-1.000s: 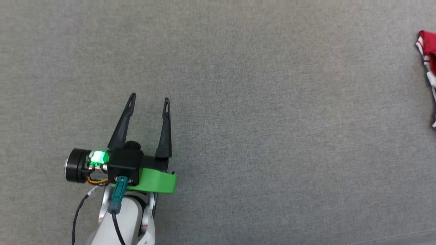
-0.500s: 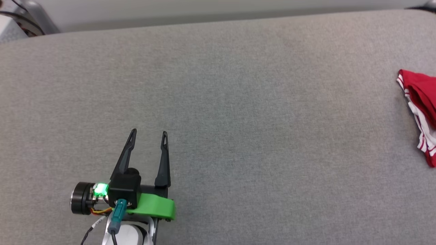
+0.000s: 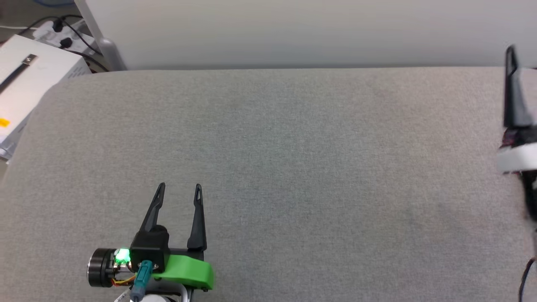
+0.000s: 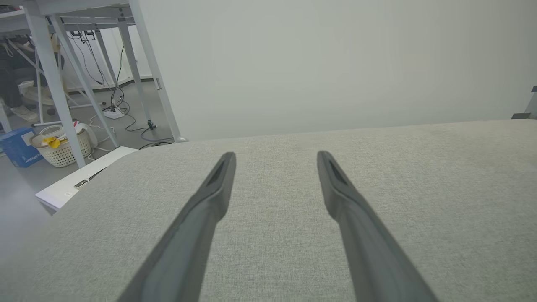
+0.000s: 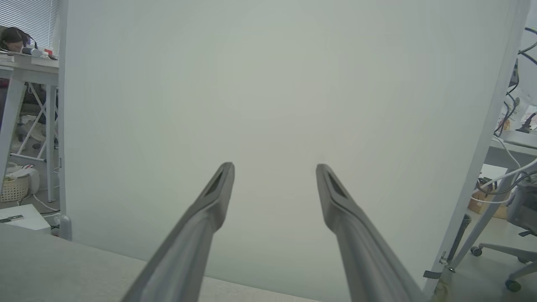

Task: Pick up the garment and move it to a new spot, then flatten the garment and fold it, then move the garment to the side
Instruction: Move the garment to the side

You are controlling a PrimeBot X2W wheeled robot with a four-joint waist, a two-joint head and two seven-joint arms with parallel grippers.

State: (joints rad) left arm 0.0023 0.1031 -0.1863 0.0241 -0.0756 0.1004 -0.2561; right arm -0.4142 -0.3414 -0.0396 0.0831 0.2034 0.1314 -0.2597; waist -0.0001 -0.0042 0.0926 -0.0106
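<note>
Flat, even indoor light, with one smeared edge.
Soft light spreads evenly over the grey surface (image 3: 293,167), and the left fingers (image 3: 196,218) barely shade it. Behind their base a green lamp (image 3: 121,255) glows with a blown-out pale core. In the head view one of the right fingers (image 3: 512,92) is smeared by motion blur, and the white band below it is a streak. In both wrist views the fingers are soft and out of focus toward their bases and sharper at the tips. The white panel (image 5: 272,84) beyond the tips is bright and washed out, dimming toward the corners. Frame legs (image 4: 54,84) left of the fingers lean with wide-angle distortion.
</note>
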